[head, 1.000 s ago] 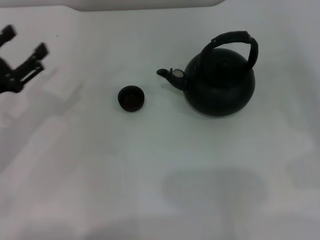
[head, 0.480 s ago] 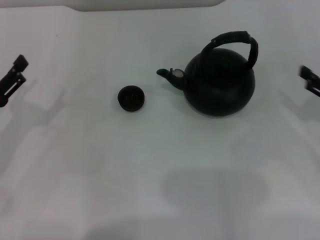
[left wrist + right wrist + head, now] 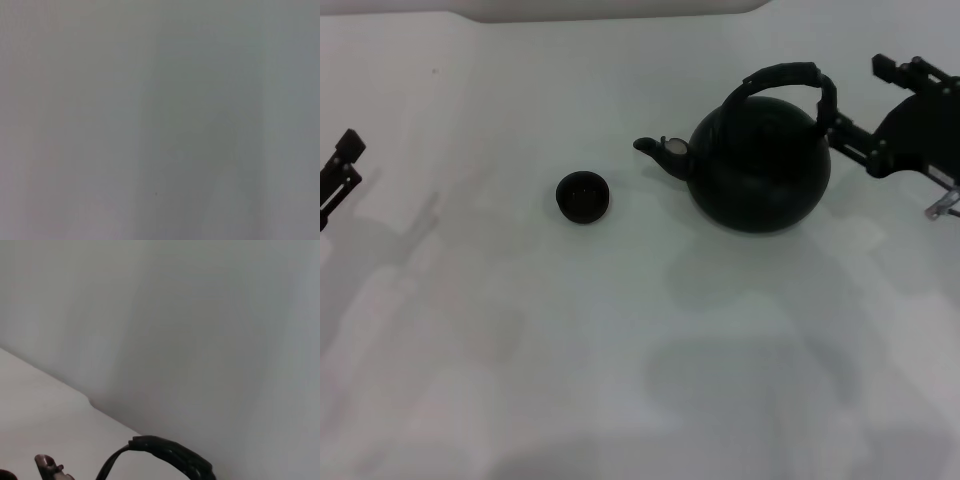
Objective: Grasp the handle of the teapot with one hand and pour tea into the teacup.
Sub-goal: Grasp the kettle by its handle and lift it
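Note:
The matte-black teapot [image 3: 760,175] stands upright right of the table's middle, its spout [image 3: 660,152] pointing left toward the teacup [image 3: 583,196]. That small dark cup sits on the white table a short way left of the spout. The thick black handle [image 3: 790,75] arches over the pot's top. My right gripper [image 3: 855,97] is open just right of the handle, one finger higher and one lower, touching nothing. The right wrist view shows the handle [image 3: 170,450] and the spout tip [image 3: 47,463]. My left gripper [image 3: 340,165] is at the far left edge, only partly in view.
The white table [image 3: 620,350] spreads all around the pot and cup. A pale raised edge [image 3: 610,10] runs along the back. The left wrist view shows only plain grey surface.
My right gripper has come in from the right edge to just beside the teapot's handle. My left gripper has drawn back toward the left edge. Teapot and teacup have not moved.

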